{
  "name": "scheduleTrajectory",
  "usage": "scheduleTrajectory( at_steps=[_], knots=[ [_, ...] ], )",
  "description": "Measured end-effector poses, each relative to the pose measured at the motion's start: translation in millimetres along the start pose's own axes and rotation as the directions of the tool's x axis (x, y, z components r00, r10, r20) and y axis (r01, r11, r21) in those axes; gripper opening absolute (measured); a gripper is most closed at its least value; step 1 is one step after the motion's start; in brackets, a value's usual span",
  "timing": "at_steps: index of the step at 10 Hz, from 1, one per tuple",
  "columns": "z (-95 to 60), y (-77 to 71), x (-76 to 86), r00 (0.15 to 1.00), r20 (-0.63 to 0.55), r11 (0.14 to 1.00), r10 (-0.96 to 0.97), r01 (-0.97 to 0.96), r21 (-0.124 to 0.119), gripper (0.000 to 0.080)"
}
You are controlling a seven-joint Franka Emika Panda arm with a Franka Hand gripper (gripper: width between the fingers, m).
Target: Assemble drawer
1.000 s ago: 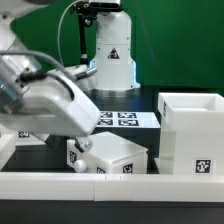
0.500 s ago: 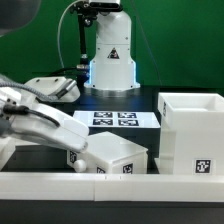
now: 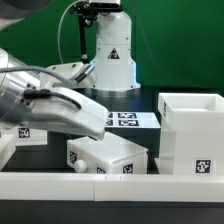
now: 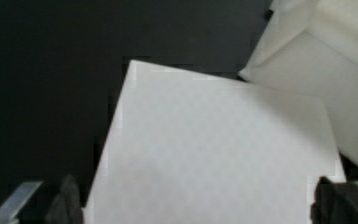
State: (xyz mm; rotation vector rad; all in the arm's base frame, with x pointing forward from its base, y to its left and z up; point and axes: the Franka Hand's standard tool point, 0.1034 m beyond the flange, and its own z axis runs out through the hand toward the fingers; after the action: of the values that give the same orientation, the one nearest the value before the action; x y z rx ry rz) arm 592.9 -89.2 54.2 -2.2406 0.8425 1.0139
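With the claw (image 4: 197, 200) spread apart over the tray (image 4: 202, 140), the tray can be shoved askew if one wall is clipped.

Robot lab: tagged marker board (image 3: 126, 118), green backdrop (image 3: 185, 45).

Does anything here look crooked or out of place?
The white tray lies skewed to the casing beside it, and its upper face looks closed and flat, not hollow, so it may be upside down. The open gripper hangs over it. Nothing looks spilled or broken.
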Motion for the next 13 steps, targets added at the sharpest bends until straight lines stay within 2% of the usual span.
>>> scheduleTrajectory(
  at_steps=[1,2,3,4,5,10,12,13],
  knots=[
    [0.8,0.5,1.3,1.000,0.001,1.000,0.015,-0.015,-0.001,0.0649],
    [3.1,0.9,5.7,0.999,0.008,0.999,0.050,-0.050,-0.013,0.0649],
    [1.0,0.8,9.8,0.999,-0.006,0.998,0.047,-0.047,-0.041,0.0649],
    [-3.0,-5.8,7.4,0.999,-0.045,0.997,0.031,-0.034,-0.069,0.0649],
    [-3.2,-11.4,2.8,0.998,-0.068,0.997,0.010,-0.015,-0.071,0.0649],
    [-1.4,-7.7,2.1,0.997,-0.072,0.997,0.032,-0.037,-0.065,0.0649],
    [-8.1,-19.1,15.1,0.986,-0.126,0.991,0.107,-0.115,-0.061,0.0649],
    [-10.4,-21.7,18.3,0.981,-0.163,0.992,0.110,-0.119,-0.049,0.0649]
  ],
)
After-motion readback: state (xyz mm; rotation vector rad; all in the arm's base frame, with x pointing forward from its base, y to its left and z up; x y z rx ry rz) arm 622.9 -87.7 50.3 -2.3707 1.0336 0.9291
